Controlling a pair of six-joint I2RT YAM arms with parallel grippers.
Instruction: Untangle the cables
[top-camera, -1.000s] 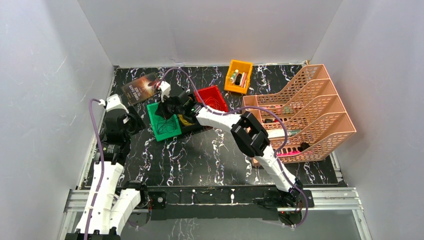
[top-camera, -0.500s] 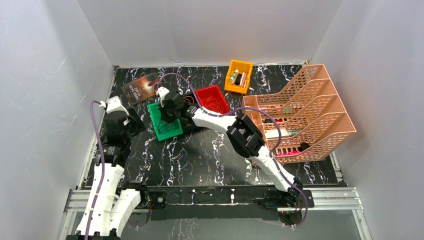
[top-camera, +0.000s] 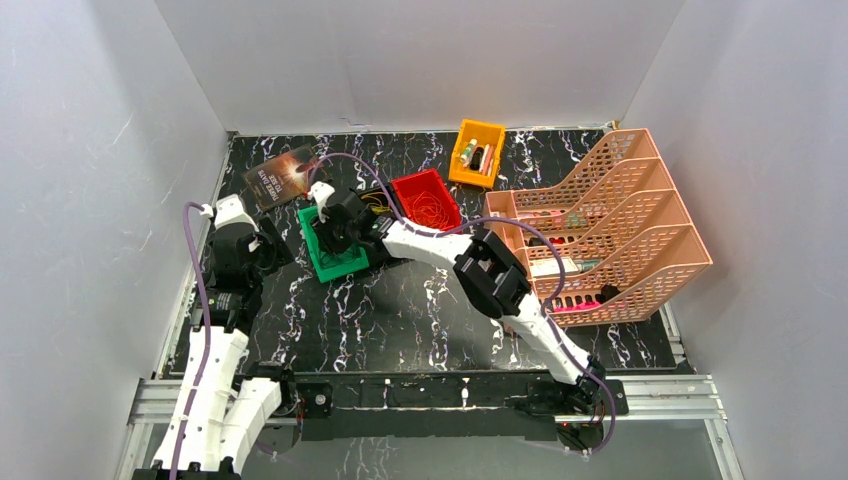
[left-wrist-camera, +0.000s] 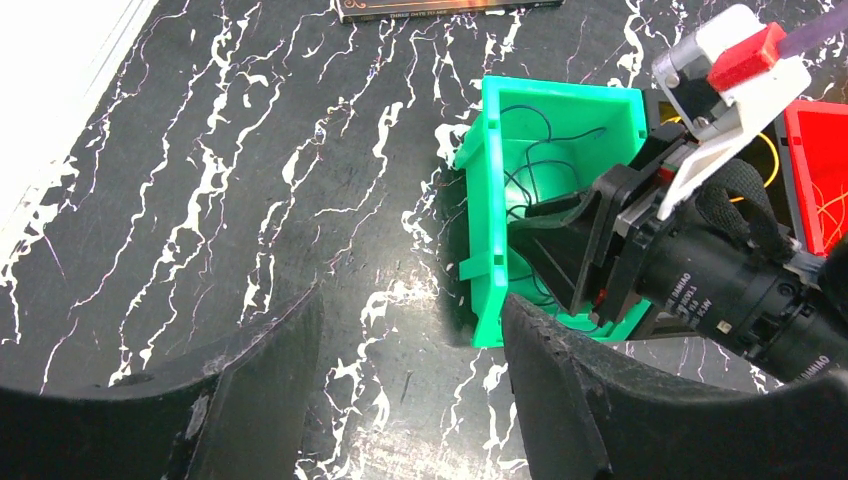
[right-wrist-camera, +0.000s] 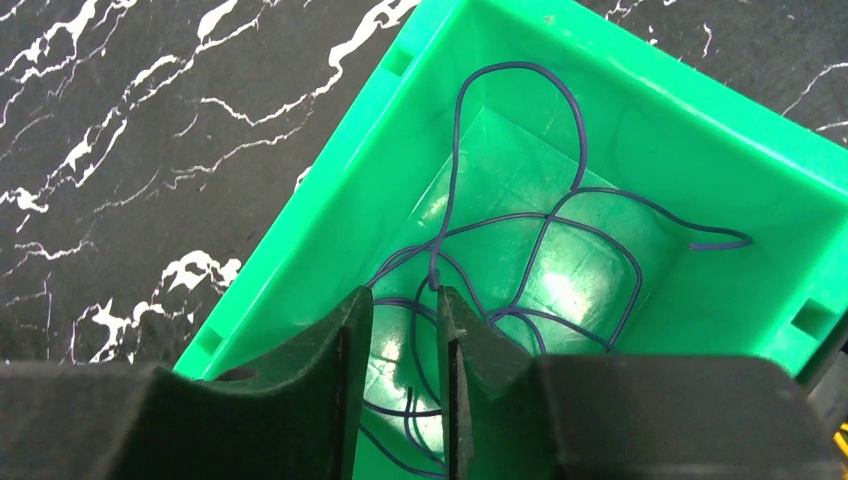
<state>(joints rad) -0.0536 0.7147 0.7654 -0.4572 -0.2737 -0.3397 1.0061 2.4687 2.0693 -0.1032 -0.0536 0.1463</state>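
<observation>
Since a second ago, the right arm's elbow has barely moved, and its gripper has come down closer to the floor of the green bin (top-camera: 335, 262). Nearest the arm bases, the left gripper (left-wrist-camera: 410, 305) is hanging above bare marbled tabletop just on the near-left side of the green bin, its fingers standing wide apart and holding nothing. Just beyond it, the green bin (left-wrist-camera: 490, 240) is sitting on the tabletop with the dark purple cable (right-wrist-camera: 560, 215) lying loosely looped on its floor, one free end resting against the inner wall. The right gripper (right-wrist-camera: 403, 300) is reaching down into this bin from the other side. Its fingers are standing slightly parted with a narrow gap between them, and one strand of the dark purple cable is rising to the mouth of that gap. The gap looks wider than the strand, so the fingers are not pinching it. Farther back, behind the right wrist, a yellow cable (left-wrist-camera: 770, 160) is showing between the green bin and the red bin (top-camera: 425, 200), though what it is resting in is hidden by the wrist. An orange cable (top-camera: 432, 211) is lying coiled inside the red bin. Beyond the green bin on the left, a book (top-camera: 283, 175) is lying flat on the tabletop. Farther still, an orange bin (top-camera: 477, 153) holding small items is sitting near the back wall, and a peach stacked tray rack (top-camera: 610, 220) is filling the far right side.
</observation>
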